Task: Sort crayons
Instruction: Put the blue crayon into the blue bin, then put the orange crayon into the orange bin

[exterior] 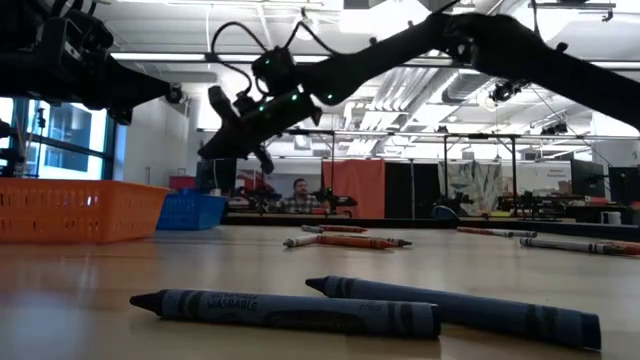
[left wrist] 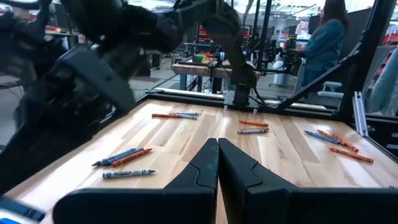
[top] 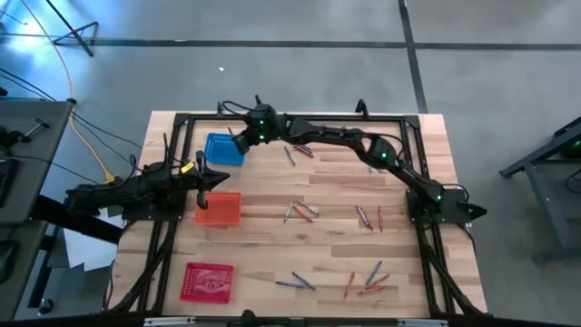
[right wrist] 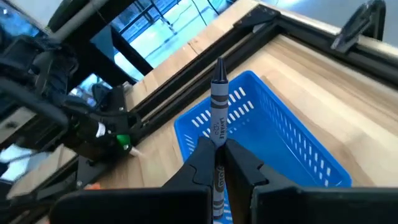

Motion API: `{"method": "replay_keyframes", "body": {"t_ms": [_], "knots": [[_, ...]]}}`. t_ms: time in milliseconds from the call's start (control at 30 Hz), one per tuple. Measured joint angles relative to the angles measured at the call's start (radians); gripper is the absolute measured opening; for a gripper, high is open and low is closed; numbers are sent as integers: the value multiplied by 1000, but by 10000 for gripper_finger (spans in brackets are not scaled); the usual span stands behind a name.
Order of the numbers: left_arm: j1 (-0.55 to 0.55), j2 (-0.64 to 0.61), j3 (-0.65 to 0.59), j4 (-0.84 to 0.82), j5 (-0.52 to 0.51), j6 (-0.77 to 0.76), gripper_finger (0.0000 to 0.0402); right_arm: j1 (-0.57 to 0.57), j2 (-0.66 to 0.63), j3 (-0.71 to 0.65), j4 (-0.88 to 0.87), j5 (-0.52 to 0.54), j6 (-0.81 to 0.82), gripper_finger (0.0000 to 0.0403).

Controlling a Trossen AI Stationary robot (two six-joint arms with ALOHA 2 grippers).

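Drop-off step. Right gripper point(right wrist: 216, 163), fingers clamped on a greyish-blue crayon point(right wrist: 217, 109), hangs over the blue basket point(right wrist: 292, 134) at the table's 11 o'clock. Next: part fingers above the basket. Left gripper point(left wrist: 217, 163), fingers together, waits over the orange basket point(top: 219, 210).

Low view: the nearer of two dark crayons point(exterior: 285, 310) lying on the desk point(exterior: 90, 300) carries the printed word "WASHABLE" along its paper wrapper. Right wrist view: the grey crayon point(right wrist: 217, 115) standing up between the right pincer's point(right wrist: 219, 155) fingers bears lettering along its wrapper, too small to read. No other text, number or sign is legible in any view.
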Motion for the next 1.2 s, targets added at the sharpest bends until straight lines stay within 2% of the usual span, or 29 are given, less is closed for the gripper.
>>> {"method": "replay_keyframes", "body": {"t_ms": [300,600,733,900,1033,1100,1200], "knots": [[0,0,0,0,0,0,1,-1,86,124,11,-17,11,21],[0,0,0,0,0,0,1,-11,87,126,-3,-16,-32,112],[0,0,0,0,0,0,1,-10,85,126,-45,-17,-32,135],[0,0,0,0,0,0,1,-16,39,126,-207,-44,-98,137],[0,0,0,0,0,0,1,-29,-44,126,-427,-36,-210,137],[0,0,0,0,0,0,1,-33,-94,126,-557,9,-267,137],[0,0,0,0,0,0,1,-33,-173,126,-757,136,-352,137]]}}
